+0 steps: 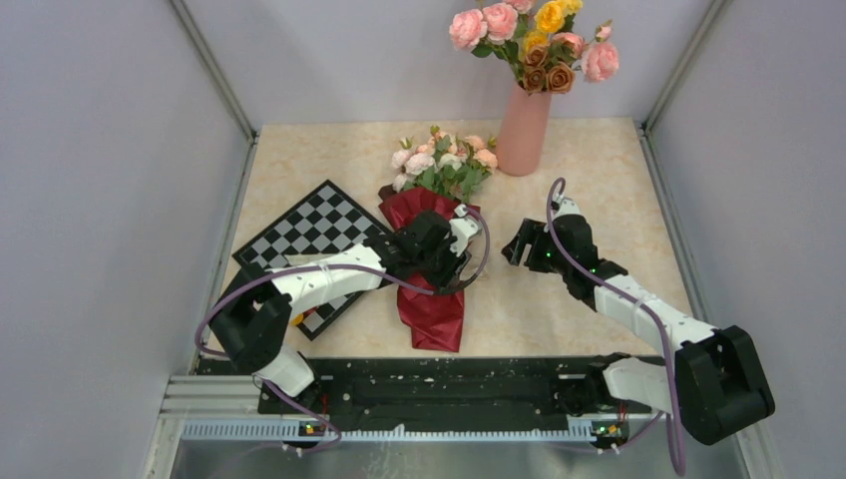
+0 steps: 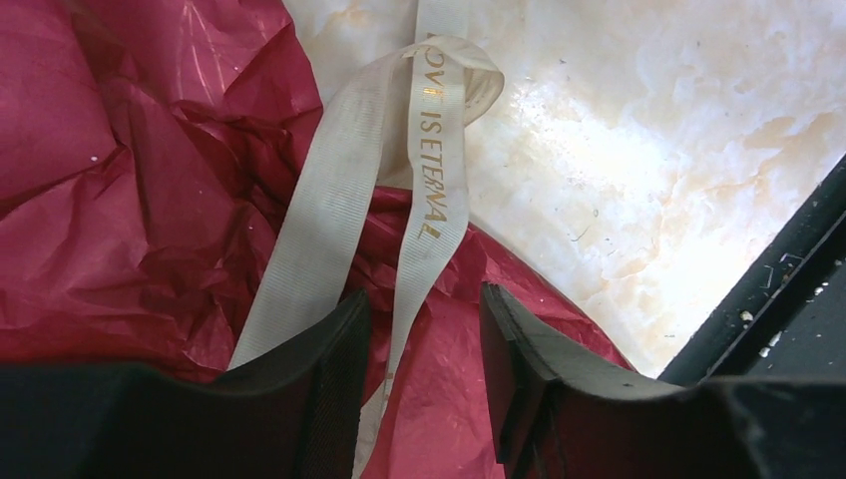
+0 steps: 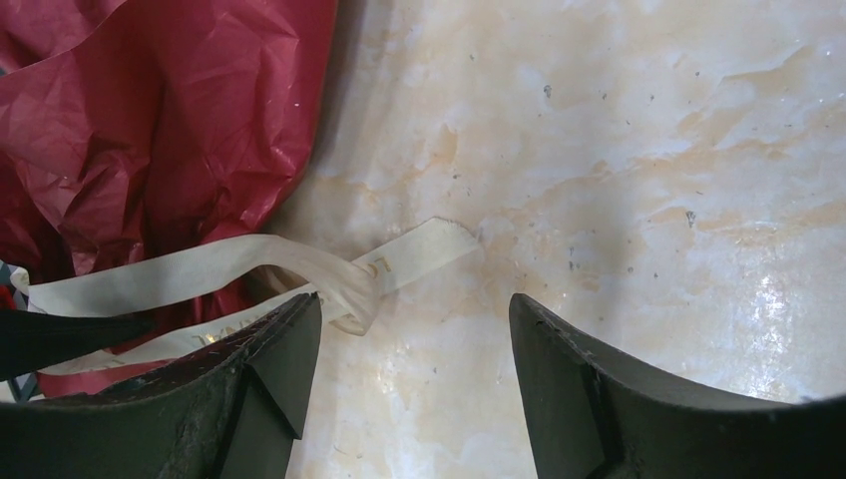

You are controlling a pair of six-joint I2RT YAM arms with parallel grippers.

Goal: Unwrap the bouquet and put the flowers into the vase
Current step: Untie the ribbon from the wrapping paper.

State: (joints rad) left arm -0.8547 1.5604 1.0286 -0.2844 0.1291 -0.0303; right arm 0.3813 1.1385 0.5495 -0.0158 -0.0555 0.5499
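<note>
The bouquet (image 1: 431, 284) lies on the table, wrapped in dark red paper (image 2: 120, 200), with its small pale flowers (image 1: 444, 160) pointing at the salmon-pink vase (image 1: 524, 130). My left gripper (image 2: 424, 321) hovers over the wrap's middle. Its jaws stand apart, with one strand of the cream ribbon (image 2: 329, 220) running between them, close to the left finger. My right gripper (image 3: 414, 319) is open just right of the bouquet, above bare table. The ribbon's loose end (image 3: 424, 247) lies beyond its left finger (image 3: 284, 344). In the top view the right gripper (image 1: 519, 244) is apart from the wrap.
The vase holds larger pink, yellow and brown roses (image 1: 534, 40). A chessboard (image 1: 304, 225) lies left of the bouquet, partly under my left arm. A black rail (image 1: 439, 384) runs along the near edge. Grey walls enclose the marble table (image 1: 599, 180).
</note>
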